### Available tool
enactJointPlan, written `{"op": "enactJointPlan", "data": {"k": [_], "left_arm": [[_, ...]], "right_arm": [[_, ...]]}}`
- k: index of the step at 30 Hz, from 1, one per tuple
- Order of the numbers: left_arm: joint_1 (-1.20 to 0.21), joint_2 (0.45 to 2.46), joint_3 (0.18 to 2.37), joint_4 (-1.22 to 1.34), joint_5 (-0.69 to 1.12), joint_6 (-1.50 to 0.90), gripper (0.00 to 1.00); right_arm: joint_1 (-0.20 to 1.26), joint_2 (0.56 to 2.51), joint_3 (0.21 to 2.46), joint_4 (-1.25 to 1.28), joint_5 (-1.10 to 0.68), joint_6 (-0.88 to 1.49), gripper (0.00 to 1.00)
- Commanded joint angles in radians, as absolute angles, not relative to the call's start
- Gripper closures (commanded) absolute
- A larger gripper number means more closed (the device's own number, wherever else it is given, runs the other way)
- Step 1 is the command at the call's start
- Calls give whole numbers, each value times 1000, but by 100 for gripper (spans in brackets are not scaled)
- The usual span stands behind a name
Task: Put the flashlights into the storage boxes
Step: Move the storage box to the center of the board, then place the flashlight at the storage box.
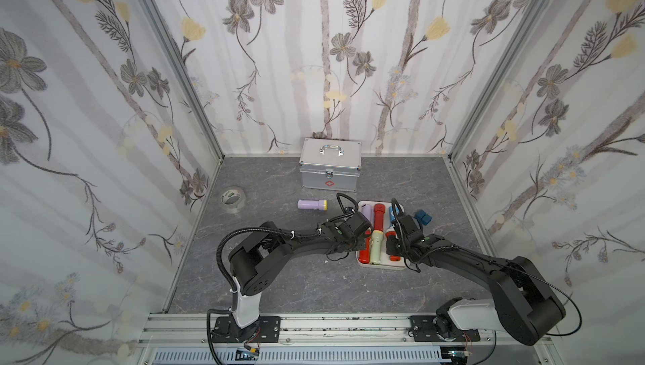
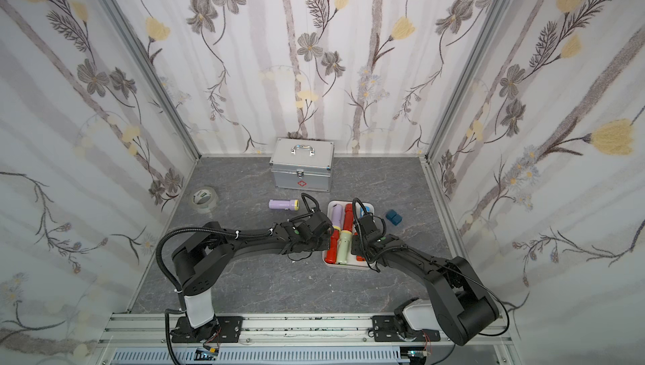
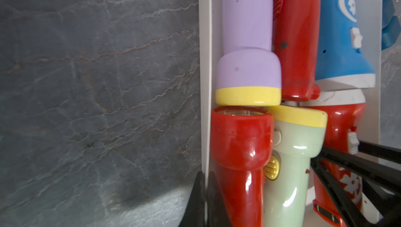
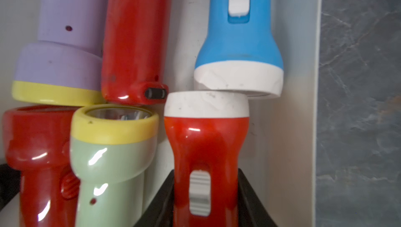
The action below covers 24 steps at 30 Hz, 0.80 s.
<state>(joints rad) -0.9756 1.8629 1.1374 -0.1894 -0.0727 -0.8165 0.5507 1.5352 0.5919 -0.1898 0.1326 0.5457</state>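
status.
- right gripper [image 4: 206, 170]: jaws closed partway on the red flashlight with the white collar [image 4: 206, 141], one finger on each side of its handle. this flashlight lies inside the white tray [image 4: 303, 106], in the row nearer the arms. its head almost touches the head of the blue flashlight [image 4: 238, 41].
- left gripper [image 3: 206, 178]: fully closed. its fingers appear to pinch the tray's side wall, just beside the all-red flashlight [image 3: 240, 145].
- i count six flashlights in the tray, in two rows of three. one lilac flashlight [image 1: 312, 204] lies on the table, well apart from the tray.

hazards, as i judge them.
1. if i raise the right arm before opening its jaws, the red flashlight lifts out of the tray and may knock the pale green flashlight [image 4: 112, 160] beside it.
2. if i move the left arm while it pinches the wall, the tray drags or tips. the rim is low, so the contents could spill.
3. both wrists hang close together over the same tray. a sideways retreat by either one risks contact.
4. the tray floor looks full. the lilac flashlight would have to rest on top of the others, where its round body could roll over the rim.
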Motion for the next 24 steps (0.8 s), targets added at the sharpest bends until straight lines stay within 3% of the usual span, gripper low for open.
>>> {"op": "enactJointPlan", "data": {"k": [1, 10, 24], "left_arm": [[-973, 1813, 1109, -245, -141, -839, 97], [-941, 1654, 938, -230, -197, -862, 91], [-890, 1692, 922, -142, -56, -678, 89]], "right_arm": [[598, 1590, 645, -124, 123, 573, 61], [699, 1806, 846, -131, 122, 641, 61], [767, 1775, 809, -151, 117, 694, 62]]}}
